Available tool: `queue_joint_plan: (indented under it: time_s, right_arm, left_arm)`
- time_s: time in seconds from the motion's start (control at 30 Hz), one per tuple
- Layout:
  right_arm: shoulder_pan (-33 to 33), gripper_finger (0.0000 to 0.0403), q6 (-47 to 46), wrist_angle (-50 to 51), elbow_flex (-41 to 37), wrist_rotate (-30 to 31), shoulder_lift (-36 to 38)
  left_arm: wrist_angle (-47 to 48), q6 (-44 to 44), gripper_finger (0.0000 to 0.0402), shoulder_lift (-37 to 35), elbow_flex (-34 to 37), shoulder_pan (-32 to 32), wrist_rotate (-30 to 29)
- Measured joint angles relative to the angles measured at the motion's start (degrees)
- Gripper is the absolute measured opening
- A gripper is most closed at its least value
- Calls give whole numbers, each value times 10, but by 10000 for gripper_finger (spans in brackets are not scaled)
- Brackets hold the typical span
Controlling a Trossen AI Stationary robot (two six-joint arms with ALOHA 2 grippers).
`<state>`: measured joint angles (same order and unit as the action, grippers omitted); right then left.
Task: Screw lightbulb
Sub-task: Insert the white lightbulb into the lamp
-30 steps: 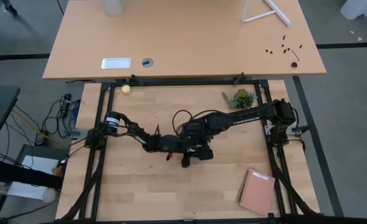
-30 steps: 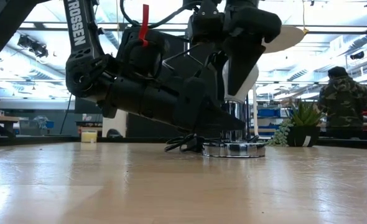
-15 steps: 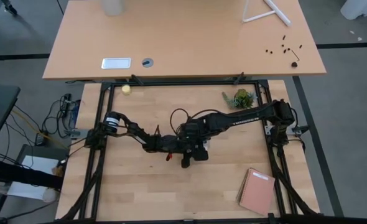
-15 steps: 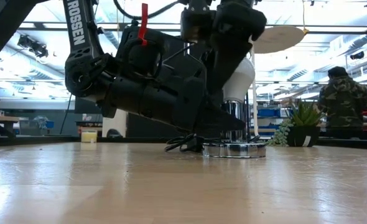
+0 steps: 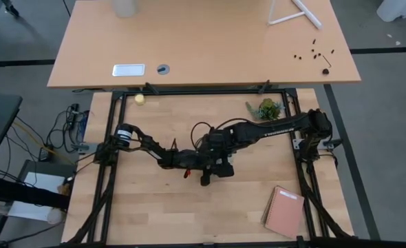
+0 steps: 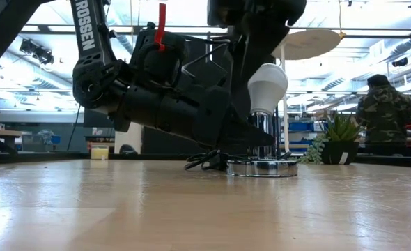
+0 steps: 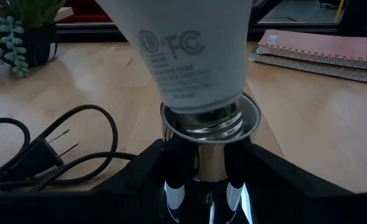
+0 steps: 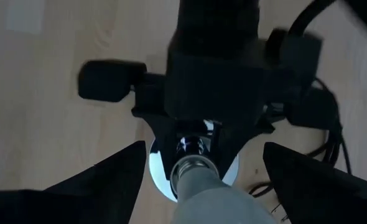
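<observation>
White pear-shaped lightbulb (image 6: 267, 85) stood upright in chrome socket (image 6: 263, 139); left gripper (image 7: 202, 163) clamped socket stem, right gripper (image 8: 199, 180) released, fingers spread.

white lightbulb (image 6: 267, 85) (grey printed marks), chrome socket (image 6: 262, 166), black cord (image 7: 43, 152), pink notebook (image 5: 284, 211), green plant (image 5: 265, 109)
</observation>
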<state>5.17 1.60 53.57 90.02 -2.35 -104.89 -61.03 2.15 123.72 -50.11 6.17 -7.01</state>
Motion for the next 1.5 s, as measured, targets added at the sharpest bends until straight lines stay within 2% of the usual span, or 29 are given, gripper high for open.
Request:
queue_joint_plan:
  time_s: [0.17, 0.33, 0.53, 0.67, 0.83, 1.13, 1.5]
  right_arm:
    - [0, 347, 3, 0, 0, 17, 30]
    - [1, 351, 18, 66, 0, 26, 59]
    - [0, 351, 35, 124, 0, 24, 64]
    - [-6, 351, 44, 129, -12, 20, 65]
    - [-10, 351, 55, 111, -38, 13, 65]
    - [-10, 351, 87, 10, -94, 10, 65]
    - [-9, 346, 93, -46, -121, -3, 64]
  left_arm:
    - [0, 0, 190, 0, 0, 0, 0]
    - [1, 0, 190, 0, 0, 0, 0]
    - [2, 0, 190, 0, 0, 0, 0]
    - [2, 3, 190, 0, 0, 0, 0]
    - [3, 9, 190, 0, 0, 0, 0]
    - [3, 8, 190, 0, 0, 0, 0]
    - [3, 0, 191, 0, 0, 0, -2]
